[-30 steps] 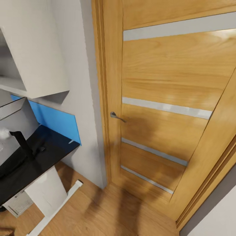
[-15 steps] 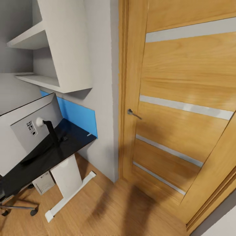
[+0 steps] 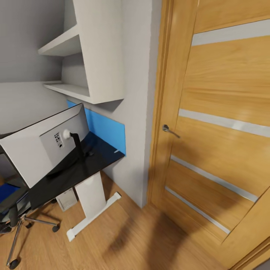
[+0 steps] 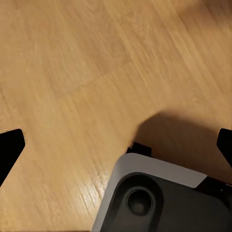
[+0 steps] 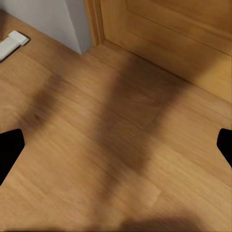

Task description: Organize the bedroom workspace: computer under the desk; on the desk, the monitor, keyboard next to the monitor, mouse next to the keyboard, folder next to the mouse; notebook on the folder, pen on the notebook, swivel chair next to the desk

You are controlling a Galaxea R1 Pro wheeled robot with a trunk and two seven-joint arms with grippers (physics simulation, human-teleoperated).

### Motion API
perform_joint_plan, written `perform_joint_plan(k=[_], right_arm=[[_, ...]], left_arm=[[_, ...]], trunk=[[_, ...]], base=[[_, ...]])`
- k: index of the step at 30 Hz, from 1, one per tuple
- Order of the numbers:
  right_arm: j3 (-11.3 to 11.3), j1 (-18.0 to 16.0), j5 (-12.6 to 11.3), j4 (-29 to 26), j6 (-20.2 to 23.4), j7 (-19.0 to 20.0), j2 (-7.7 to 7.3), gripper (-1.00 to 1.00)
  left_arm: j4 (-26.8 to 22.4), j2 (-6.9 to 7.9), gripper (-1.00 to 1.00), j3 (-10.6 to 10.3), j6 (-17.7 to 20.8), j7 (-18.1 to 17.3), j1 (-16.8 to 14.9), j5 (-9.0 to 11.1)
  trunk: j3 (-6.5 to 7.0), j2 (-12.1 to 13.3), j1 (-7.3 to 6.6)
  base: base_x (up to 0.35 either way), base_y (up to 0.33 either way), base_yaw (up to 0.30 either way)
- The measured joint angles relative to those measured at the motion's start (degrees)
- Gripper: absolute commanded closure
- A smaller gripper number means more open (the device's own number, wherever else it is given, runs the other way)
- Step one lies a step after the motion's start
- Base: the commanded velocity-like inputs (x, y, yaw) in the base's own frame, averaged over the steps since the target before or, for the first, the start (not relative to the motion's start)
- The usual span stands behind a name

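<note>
The desk with its black top and white T-foot leg stands at the left of the head view. On it the monitor shows its pale grey back and black stand. A pale box, the computer, sits on the floor under the desk. At the lower left is part of the swivel chair with the blue folder on its seat. The keyboard, mouse, notebook and pen are out of view. My left gripper and right gripper hang open over bare wooden floor, holding nothing.
A wooden door with a metal handle takes up the right side. White wall shelves hang above the desk, with a blue panel below them. My own grey base shows in the left wrist view, the desk's white foot in the right.
The whole head view has shifted right, so the camera has turned left. More of the monitor, the desk leg and the swivel chair with the folder have come into view.
</note>
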Motion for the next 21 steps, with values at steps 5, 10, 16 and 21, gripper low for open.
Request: perform_joint_plan(k=[5, 10, 16, 21], right_arm=[[0.0, 0.0, 0.0, 0.03, 0.0, 0.0, 0.0, -1.0], [0.0, 0.0, 0.0, 0.03, 0.0, 0.0, 0.07, -1.0], [0.04, 0.0, 0.0, 0.03, 0.01, 0.01, 0.09, -1.0], [0.06, 0.0, 0.0, 0.03, 0.0, 0.01, 0.09, -1.0]], left_arm=[[0.0, 0.04, -1.0, 0.03, 0.0, 0.0, -0.03, 0.04], [0.0, 0.07, -1.0, 0.04, 0.0, 0.06, -0.02, 0.05], [0.0, 0.07, -1.0, 0.15, -0.01, 0.1, -0.02, 0.06], [0.0, 0.07, -1.0, 0.19, 0.0, 0.09, -0.02, 0.07]], trunk=[[-0.28, 0.0, 0.0], [-0.57, 0.0, 0.01], [-0.93, 0.0, 0.03], [-1.24, 0.0, 0.01]], base=[[0.0, 0.0, 0.23], [-0.045, 0.008, 0.224], [-0.218, 0.125, 0.219], [-0.103, 0.063, 0.213]])
